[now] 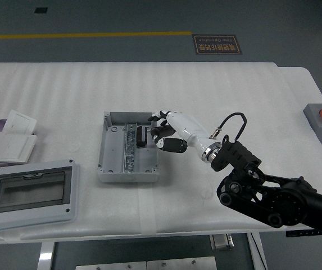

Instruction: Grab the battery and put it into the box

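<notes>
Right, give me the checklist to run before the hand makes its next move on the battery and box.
1. Box open, lid off: ok.
2. Battery location: at the right hand, not yet in the box: ok.
3. Right hand at the box's right wall, fingers at the battery: ok.
4. Fingers touching or gripping the battery: cannot tell.
5. Box lid lying clear, front left: ok.
6. Left arm: not in view, cannot tell.
</notes>
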